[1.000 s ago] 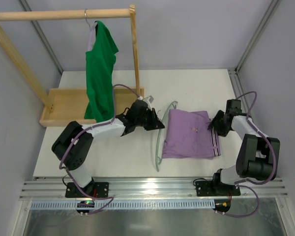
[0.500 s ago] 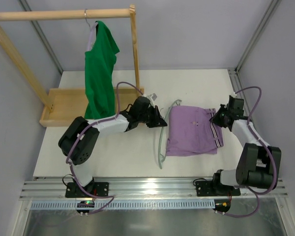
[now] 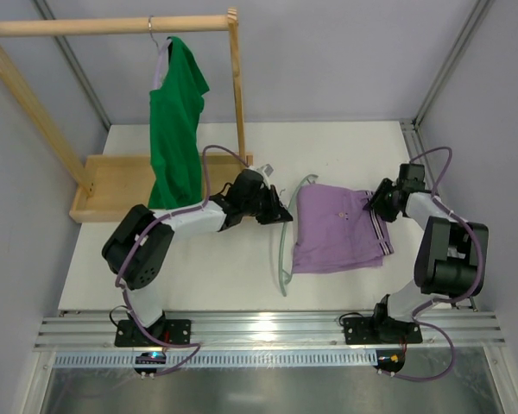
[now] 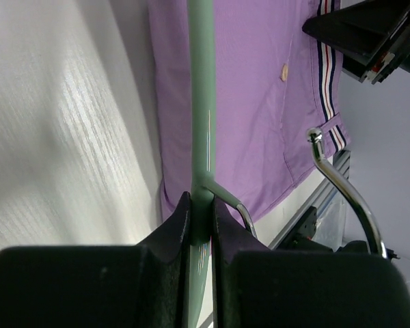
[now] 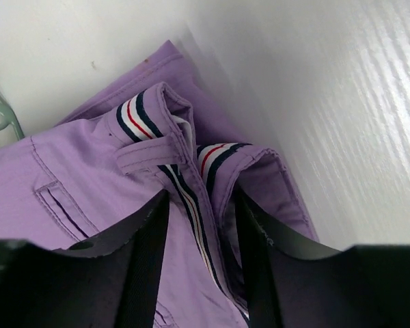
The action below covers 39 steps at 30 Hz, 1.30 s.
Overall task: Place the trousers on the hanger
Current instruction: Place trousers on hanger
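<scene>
One grip — left gripper [image 4: 201,205] clamps hanger [image 4: 201,96], right gripper [image 5: 197,198] is open at trousers [image 3: 337,231] waistband — green top [image 3: 174,129] hangs behind.

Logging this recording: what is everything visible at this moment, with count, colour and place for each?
trousers: one, lilac with a striped waistband, folded on the table, centre-right.
hanger: one, pale mint green, along the trousers' left edge.
top: one, bright green, hanging from the rack's rail, back left.
rack: one, light wood, rail above a tray base, back left.
table: one, white, under everything.
frame rail: one, silver metal, along the near edge.
left arm, right arm: two, black and white with purple cables, bases at the near edge.
left tool: one, black, shut on the hanger's bar.
right tool: one, black, open at the trousers' waistband.
</scene>
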### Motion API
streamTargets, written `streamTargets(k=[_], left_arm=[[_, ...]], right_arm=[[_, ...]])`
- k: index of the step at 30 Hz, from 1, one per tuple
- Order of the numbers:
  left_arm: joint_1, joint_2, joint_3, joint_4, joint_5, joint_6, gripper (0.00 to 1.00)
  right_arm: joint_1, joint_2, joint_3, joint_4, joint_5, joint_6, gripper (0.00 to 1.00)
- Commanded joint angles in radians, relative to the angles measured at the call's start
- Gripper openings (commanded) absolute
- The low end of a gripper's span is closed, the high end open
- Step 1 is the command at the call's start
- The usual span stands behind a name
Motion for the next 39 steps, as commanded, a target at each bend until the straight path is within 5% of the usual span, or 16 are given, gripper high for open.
streamTargets(k=[1,9,12,17,25,33,39], left_arm=[[0.0,0.059,-0.061,-0.222,-0.092,-0.004,0.01],[-0.002,0.039,-0.078,-0.177,-0.161,-0.134,0.0],[0.0,0.029,-0.109,-0.093,-0.169,-0.203,0.0],[-0.002,0.033,-0.124,0.01,-0.181,-0.352,0.01],[-0.012,-0.002,-0.136,-0.092,-0.403,-0.475,0.0],[-0.032,0.007,-0.17,-0.069,-0.454,-0.569,0.01],[-0.04,0.058,-0.155,0.054,-0.344,-0.507,0.0]], right_arm=[[-0.007,-0.096,0.046,-0.132,0.096,-0.016,0.48],[0.064,-0.32,0.06,-0.153,-0.006,0.019,0.51],[0.093,-0.293,0.088,-0.119,-0.078,0.031,0.51],[0.121,-0.117,-0.009,0.221,-0.371,0.087,0.52],[0.072,0.082,-0.179,0.453,-0.33,0.16,0.51],[0.068,0.04,-0.158,0.381,-0.22,0.188,0.51],[0.096,-0.045,-0.08,0.283,-0.367,0.093,0.54]])
